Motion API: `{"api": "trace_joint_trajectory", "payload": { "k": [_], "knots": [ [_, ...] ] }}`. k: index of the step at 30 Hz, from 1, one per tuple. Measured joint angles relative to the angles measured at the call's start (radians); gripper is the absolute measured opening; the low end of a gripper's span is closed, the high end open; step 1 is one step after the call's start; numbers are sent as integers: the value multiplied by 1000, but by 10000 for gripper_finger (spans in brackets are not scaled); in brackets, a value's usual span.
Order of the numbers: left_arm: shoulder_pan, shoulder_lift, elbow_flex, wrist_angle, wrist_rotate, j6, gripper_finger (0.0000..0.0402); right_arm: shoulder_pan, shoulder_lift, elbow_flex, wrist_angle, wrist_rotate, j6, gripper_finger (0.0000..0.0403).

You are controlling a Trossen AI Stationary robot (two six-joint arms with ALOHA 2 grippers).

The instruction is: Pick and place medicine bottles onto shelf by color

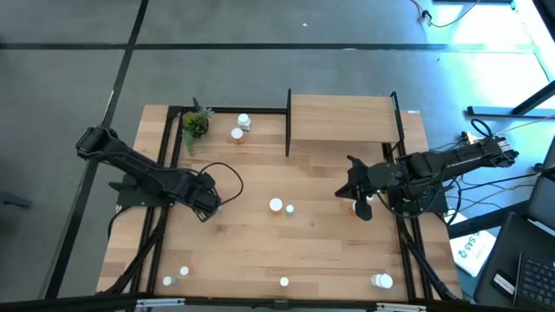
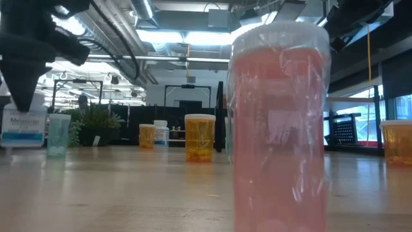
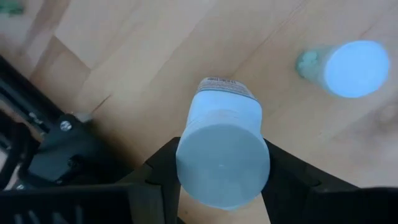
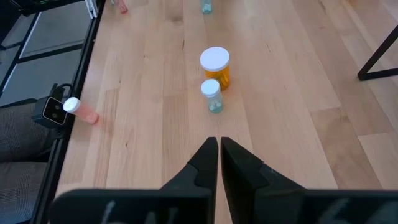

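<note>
At the left of the bench, the left gripper is low over the wood with its fingers set on either side of a white bottle. The bottle is held upright, just off the wood, a pale round cap above a white labelled body; the fingers are closed on its sides. Just beside it stands a small green-tinted bottle with a white cap.

Near the rear left corner sits a potted plant, with 1 orange bottle and 1 white bottle just to its right. Mid-bench, an orange bottle with a broad white cap stands touching or just beside a smaller clear-green bottle. Along the front edge are more bottles, among them a pinkish-red one close to the low camera, wrapped in clear film.

The shelf, a light-wood board on a black frame, stands at the rear right with a bare top. In front of it hangs the right gripper, fingers pressed together and holding nothing.
</note>
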Motion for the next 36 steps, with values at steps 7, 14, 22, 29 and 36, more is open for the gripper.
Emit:
{"api": "trace_joint_trajectory", "payload": {
  "k": [7,14,22,29,36],
  "knots": [
    [0,0,150,-147,-45,-19,154,0,0,0,0,0,0,23],
    [0,-2,307,-188,-91,12,154,0,0,0,0,0,0,23],
    [52,58,455,-199,-116,190,154,0,0,0,-1,0,0,23],
    [182,209,613,-206,-102,490,154,0,0,0,1,0,0,23],
    [313,352,767,-162,-85,771,154,0,0,0,6,-12,-24,23]
  ]
}}
